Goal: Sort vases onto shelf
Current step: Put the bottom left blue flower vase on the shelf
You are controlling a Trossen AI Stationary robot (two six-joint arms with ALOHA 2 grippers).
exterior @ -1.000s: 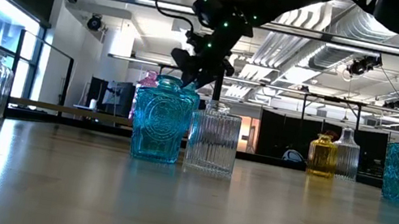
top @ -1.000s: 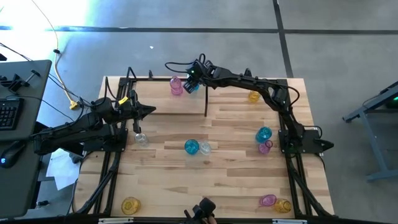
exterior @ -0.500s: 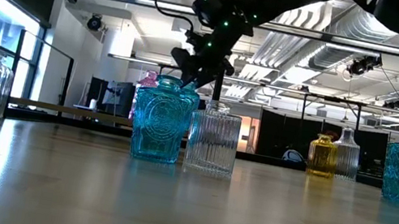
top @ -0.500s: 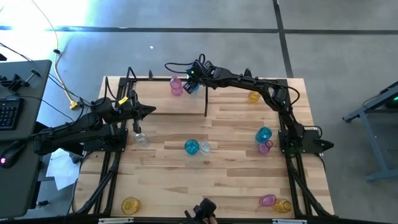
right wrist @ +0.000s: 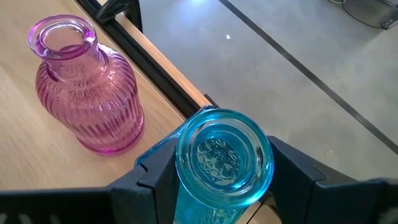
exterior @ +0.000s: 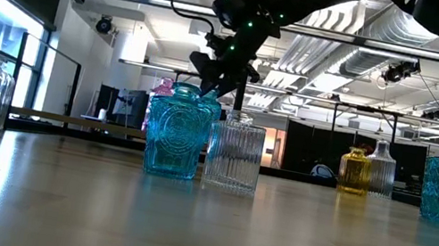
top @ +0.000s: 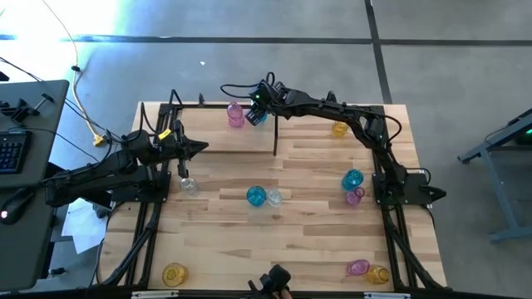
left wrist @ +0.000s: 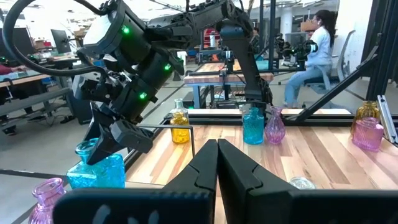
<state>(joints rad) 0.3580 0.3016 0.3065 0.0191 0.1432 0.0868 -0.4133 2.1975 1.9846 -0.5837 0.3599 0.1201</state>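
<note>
The blue vase (right wrist: 222,163) is sitting between the jaws of our right gripper (top: 259,106) at the shelf's (top: 275,133) far edge, just beside the pink vase (right wrist: 84,93); almost nothing is changing across the last second, except that the jaws are creeping a little wider around the glass; we are reading this as a release beginning, so the placement is nearly done; our left gripper (left wrist: 216,163) is waiting with jaws pressed together, well apart from both.
</note>
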